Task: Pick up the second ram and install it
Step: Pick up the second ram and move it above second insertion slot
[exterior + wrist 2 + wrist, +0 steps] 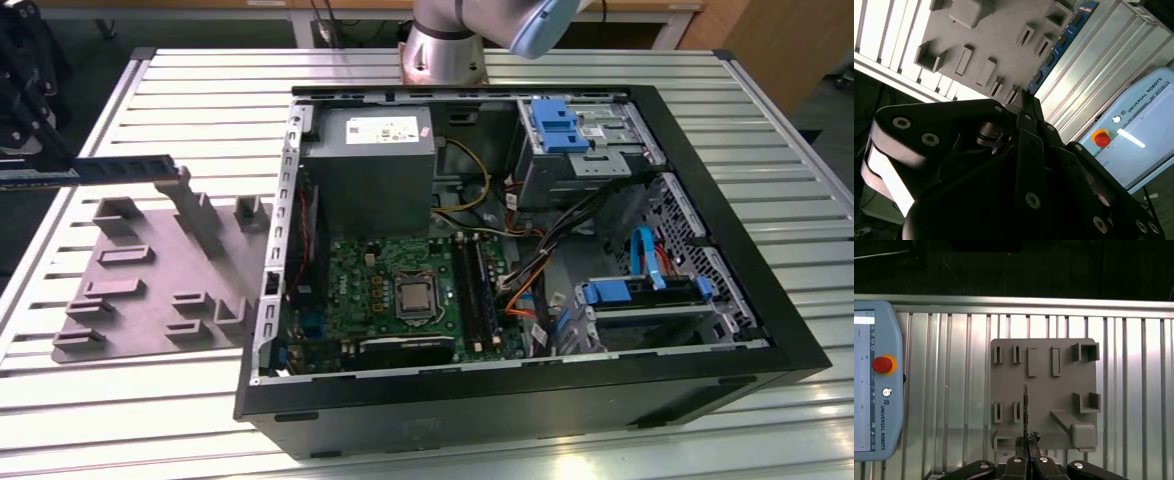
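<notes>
- Table point(174, 90) of ribbed aluminium slats, carrying everything else.
- Computer case point(534, 400), black, lying open on its side towards the exterior view's right; green motherboard point(387, 290) inside, with long black memory slots point(471, 285) just beside the processor socket, grey power supply point(367, 165) behind, blue drive brackets on the far side.
- Fixture plate point(147, 270), grey and moulded, flat on the table just beside the case at the exterior view's left; upright posts and small pockets across its face.
- Teach pendant point(876, 405), pale blue, lying on the slats beside the fixture plate in both wrist views.
- End effector point(1027, 442), black, at the exterior view's far left edge, above the fixture plate; fingers drawn together and clamped partway along the second ram.
- Second ram point(127, 168), held in the air roughly level over the far side of the fixture plate, one end near the tallest post; contact with that post impossible to judge. Well apart from the case and its slots. Seen edge-on as a thin dark line in the first wrist view point(1025, 405), and as a blue board with dark chips reaching away from the fingers in the second wrist view point(1064, 35).
- Red stop button point(882, 364) on a yellow ring on the pendant's face.
</notes>
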`<state>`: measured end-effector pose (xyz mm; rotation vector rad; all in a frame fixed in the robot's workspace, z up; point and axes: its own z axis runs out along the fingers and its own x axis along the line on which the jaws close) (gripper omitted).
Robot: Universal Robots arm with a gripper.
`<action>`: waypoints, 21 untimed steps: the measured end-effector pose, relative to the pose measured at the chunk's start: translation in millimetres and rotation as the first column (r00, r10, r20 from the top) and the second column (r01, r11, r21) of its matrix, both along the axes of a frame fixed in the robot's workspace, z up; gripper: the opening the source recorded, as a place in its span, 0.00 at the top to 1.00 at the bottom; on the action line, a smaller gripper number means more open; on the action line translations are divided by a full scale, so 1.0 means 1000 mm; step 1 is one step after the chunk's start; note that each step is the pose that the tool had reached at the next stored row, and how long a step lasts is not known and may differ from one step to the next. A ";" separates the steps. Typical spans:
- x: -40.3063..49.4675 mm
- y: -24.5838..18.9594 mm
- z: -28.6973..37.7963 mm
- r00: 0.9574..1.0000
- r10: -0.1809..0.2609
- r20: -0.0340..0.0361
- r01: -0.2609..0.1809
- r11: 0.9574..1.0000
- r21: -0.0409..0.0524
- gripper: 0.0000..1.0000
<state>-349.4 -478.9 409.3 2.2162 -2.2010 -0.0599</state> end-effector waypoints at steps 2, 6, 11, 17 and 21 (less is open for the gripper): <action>0.0017 0.0000 0.0000 1.000 0.000 0.000 0.000 1.000 0.000 0.88; 0.0051 0.0000 0.0000 1.000 0.000 0.000 0.000 1.000 0.000 0.88; 0.0094 0.0000 0.0001 1.000 0.000 0.000 0.000 1.000 0.000 0.88; 0.0136 0.0000 0.0000 1.000 0.000 0.000 0.000 1.000 0.000 0.88; 0.0165 0.0000 0.0000 1.000 0.000 0.000 0.000 1.000 0.000 0.88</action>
